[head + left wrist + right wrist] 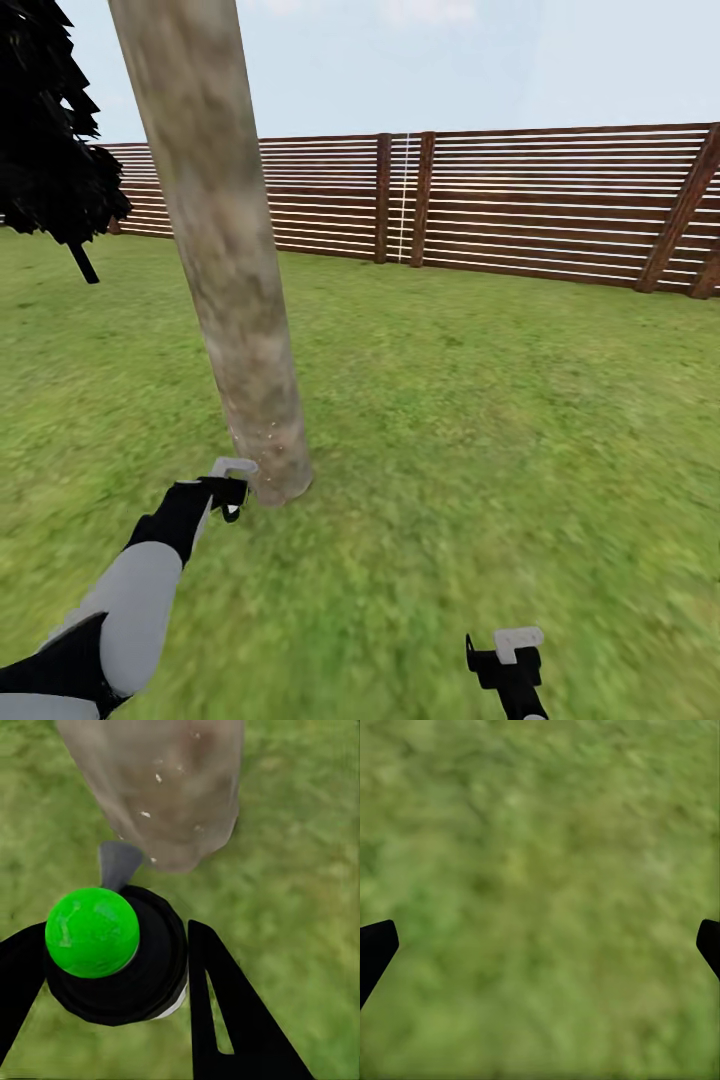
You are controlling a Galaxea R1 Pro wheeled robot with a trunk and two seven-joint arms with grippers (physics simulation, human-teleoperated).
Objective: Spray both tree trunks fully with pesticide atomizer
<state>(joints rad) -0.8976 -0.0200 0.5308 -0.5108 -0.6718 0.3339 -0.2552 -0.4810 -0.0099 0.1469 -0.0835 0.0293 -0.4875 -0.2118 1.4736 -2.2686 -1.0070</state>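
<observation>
Lawn [480, 440] spreads out to a reddish-brown slatted fence [560, 205] along the far side, with wide open grass to the right of the tree trunk [225, 250] and a near-black tree [45, 130] at the far left. The trunk is a thick mottled grey-brown column leaning slightly, its base narrowing toward the grass, and a few fine white specks of pesticide [146, 814] dot its lower bark. The left arm reaches forward and down so that the left gripper [232, 488] sits just beside the trunk's foot. From the left wrist, the pesticide atomizer [116, 956] shows as a black body with a bright green ball on top, clamped between the black fingers [232, 1020] and aimed at the trunk base. The right gripper [510, 655] hangs low over bare grass, well apart from the trunk, its tips spread wide and holding nothing.
</observation>
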